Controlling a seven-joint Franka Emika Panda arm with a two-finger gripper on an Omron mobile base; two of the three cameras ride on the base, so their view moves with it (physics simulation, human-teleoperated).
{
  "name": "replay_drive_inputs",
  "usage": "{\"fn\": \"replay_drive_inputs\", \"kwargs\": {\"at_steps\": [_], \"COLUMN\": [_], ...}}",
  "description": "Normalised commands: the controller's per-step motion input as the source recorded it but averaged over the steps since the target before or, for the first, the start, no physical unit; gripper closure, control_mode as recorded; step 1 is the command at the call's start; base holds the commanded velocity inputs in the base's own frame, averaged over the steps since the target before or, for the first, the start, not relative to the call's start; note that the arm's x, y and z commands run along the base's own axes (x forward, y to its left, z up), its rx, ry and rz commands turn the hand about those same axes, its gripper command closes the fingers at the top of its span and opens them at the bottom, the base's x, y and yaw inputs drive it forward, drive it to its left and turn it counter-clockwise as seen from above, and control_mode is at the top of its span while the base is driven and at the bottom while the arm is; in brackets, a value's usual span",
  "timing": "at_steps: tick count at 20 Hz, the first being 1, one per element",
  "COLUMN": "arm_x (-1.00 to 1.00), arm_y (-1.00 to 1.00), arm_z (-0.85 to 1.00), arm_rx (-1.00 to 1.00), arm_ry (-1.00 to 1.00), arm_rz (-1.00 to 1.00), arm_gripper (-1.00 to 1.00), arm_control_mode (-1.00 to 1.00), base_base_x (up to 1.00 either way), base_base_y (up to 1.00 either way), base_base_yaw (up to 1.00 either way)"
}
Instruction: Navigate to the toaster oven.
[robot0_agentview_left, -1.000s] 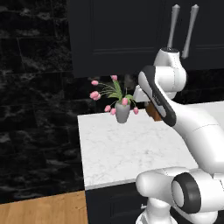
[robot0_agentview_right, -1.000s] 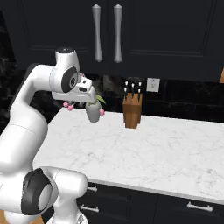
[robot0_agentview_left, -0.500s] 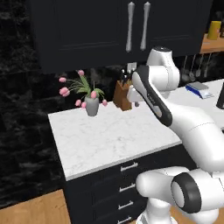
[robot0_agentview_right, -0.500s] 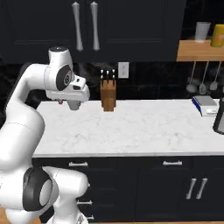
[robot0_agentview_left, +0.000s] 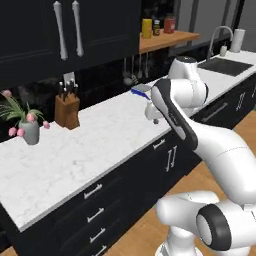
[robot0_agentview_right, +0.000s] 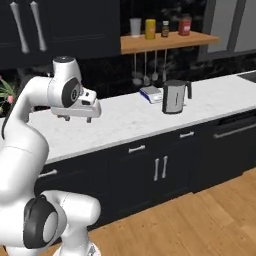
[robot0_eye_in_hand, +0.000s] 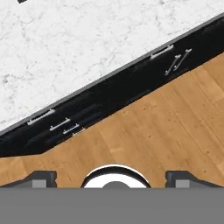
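The toaster oven is out of view. My gripper (robot0_eye_in_hand: 111, 178) is open, with its two dark fingertips (robot0_eye_in_hand: 43, 177) far apart and nothing between them. It looks down past the edge of the white marble counter (robot0_eye_in_hand: 78, 48) at the dark drawer fronts and the wood floor (robot0_eye_in_hand: 166, 127). The hand (robot0_agentview_right: 79, 107) hangs over the counter's front part, and from the other side the hand (robot0_agentview_left: 152, 112) sits just above the marble.
On the counter stand a pink-flower vase (robot0_agentview_left: 30, 131), a wooden knife block (robot0_agentview_left: 66, 111), a dark steel kettle (robot0_agentview_right: 173, 96) and a flat blue-white item (robot0_agentview_right: 150, 93). A wooden shelf (robot0_agentview_right: 167, 41) carries jars. A sink with faucet (robot0_agentview_left: 220, 65) lies far right. Open floor (robot0_agentview_right: 200, 215) runs along the cabinets.
The whole picture has shifted: the base has turned to the right. Vase and knife block slid left; kettle, shelf and sink came into view. The arm's pose is the same.
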Motion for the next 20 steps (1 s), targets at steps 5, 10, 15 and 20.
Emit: {"fn": "replay_drive_inputs", "kwargs": {"at_steps": [5,10,15,20], "arm_x": [0.0,0.0,0.0,0.0], "arm_y": [0.0,0.0,0.0,0.0], "arm_z": [0.0,0.0,0.0,0.0], "arm_rx": [0.0,0.0,0.0,0.0], "arm_ry": [0.0,0.0,0.0,0.0], "arm_rz": [0.0,0.0,0.0,0.0], "arm_gripper": [-1.0,-1.0,-1.0,-1.0], "arm_control_mode": [1.0,1.0,1.0,1.0], "base_base_x": [0.0,0.11,0.22,0.38], "base_base_y": [-0.47,-0.32,-0.33,-0.37], "base_base_yaw": [-0.55,-0.58,-0.53,-0.49]}}
